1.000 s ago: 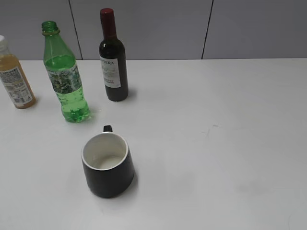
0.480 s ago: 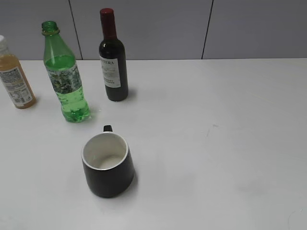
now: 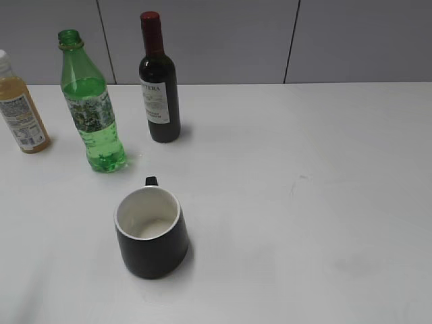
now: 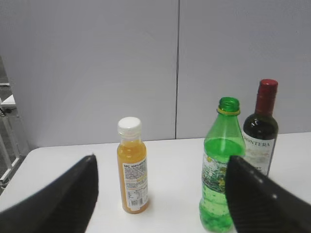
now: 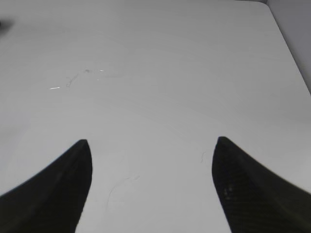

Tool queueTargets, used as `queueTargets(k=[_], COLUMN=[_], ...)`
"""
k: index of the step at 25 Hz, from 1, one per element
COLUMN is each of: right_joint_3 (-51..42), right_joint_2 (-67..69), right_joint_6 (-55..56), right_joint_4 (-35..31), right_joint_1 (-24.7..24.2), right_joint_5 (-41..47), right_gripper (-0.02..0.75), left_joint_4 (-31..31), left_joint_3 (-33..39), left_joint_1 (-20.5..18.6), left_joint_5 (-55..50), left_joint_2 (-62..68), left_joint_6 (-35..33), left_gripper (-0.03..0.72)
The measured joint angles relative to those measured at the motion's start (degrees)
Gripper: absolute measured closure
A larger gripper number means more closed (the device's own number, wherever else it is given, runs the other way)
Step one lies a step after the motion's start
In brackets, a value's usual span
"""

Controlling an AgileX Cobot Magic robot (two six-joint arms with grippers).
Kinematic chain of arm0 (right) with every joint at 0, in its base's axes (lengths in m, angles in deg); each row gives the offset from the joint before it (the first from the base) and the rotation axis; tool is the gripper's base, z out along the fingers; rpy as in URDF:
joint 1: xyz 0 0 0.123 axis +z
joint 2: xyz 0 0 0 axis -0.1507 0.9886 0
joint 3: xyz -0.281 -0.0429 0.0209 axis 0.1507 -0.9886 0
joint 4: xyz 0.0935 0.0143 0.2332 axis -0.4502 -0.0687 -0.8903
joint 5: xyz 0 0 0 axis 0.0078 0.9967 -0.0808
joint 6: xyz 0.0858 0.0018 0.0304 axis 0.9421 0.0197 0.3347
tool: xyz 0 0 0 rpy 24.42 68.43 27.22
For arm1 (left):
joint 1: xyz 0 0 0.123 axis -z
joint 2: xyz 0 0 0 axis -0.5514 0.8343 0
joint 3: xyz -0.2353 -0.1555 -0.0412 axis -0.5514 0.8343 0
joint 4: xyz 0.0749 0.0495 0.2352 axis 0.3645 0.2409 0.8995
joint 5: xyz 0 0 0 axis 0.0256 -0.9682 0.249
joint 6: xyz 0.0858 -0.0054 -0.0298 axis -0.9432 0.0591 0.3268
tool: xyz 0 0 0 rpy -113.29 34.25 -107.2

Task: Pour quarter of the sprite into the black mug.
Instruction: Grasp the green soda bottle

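Nothing's budged since a second ago. The sprite [image 3: 91, 108] stands uncapped at the back left of the tabletop [image 3: 304, 202], with one black mug [image 3: 151, 231] in front of it, upright, well apart. Three bottles total: sprite, one wine bottle [image 3: 158, 84] to its right, one orange juice bottle [image 3: 20, 108] to its left. My left gripper [image 4: 160, 194] and right gripper [image 5: 151, 189] both gape wide, holding nothing.

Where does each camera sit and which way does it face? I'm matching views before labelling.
Exterior: raised, slanting down at sprite bottle, wine bottle, juice bottle, black mug; no robot parts.
Left wrist: low, facing the wall; open left gripper; shares all three bottles.
Right wrist: looking down at bare table; open right gripper.
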Motion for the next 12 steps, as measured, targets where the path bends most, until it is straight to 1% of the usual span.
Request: queueTargets(k=[5, 7, 9, 12], right_joint_3=[0.0, 0.0, 0.0, 0.0], right_joint_2=[0.0, 0.0, 0.0, 0.0], right_joint_6=[0.0, 0.0, 0.0, 0.0], right_joint_4=[0.0, 0.0, 0.0, 0.0], right_joint_1=[0.0, 0.0, 0.0, 0.0], right_joint_5=[0.0, 0.0, 0.0, 0.0], right_gripper=[0.155, 0.155, 0.155, 0.155], left_joint_4=[-0.4, 0.4, 1.4, 3.3], left_joint_3=[1.6, 1.6, 1.6, 1.6], left_joint_1=[0.1, 0.9, 3.1, 8.0], left_joint_5=[7.4, 11.4, 14.6, 19.9], left_joint_2=[8.3, 11.5, 14.3, 19.0], left_joint_6=[0.0, 0.0, 0.1, 0.6], left_gripper=[0.076, 0.08, 0.084, 0.088])
